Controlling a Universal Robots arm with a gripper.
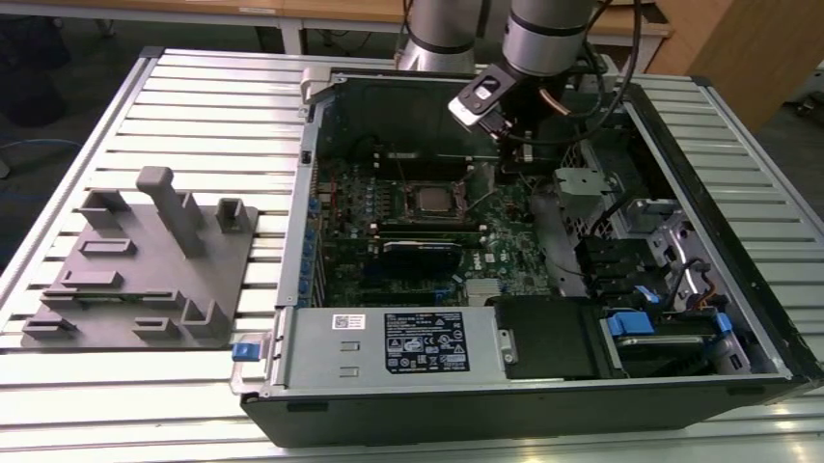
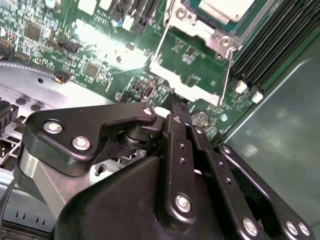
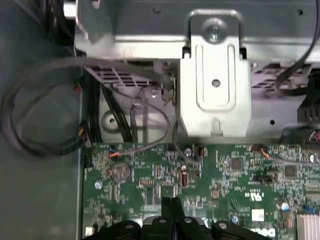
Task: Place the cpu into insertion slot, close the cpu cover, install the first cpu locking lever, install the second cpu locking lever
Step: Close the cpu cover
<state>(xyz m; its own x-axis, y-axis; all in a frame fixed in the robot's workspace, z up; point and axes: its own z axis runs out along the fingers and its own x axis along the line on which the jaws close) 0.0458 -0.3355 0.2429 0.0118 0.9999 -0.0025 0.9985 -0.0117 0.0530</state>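
Exterior view: an open black computer case (image 1: 541, 415) lies on a slatted metal counter (image 1: 193, 106). A small, flat silver-grey cpu (image 1: 433, 202) sits in the silver-rimmed square insertion slot (image 1: 411, 204). In the second wrist view, the black gripper (image 2: 175, 102) has its fingers (image 2: 181, 127) pressed together, empty, near the slot. The cpu looks light, rigid and fragile, so its edges suit gripping.

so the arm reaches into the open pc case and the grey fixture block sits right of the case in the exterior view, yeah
Not quite: in the exterior view the grey fixture block sits on the table on the exterior view's left of the open pc case, not its right. The arm does reach into the case.
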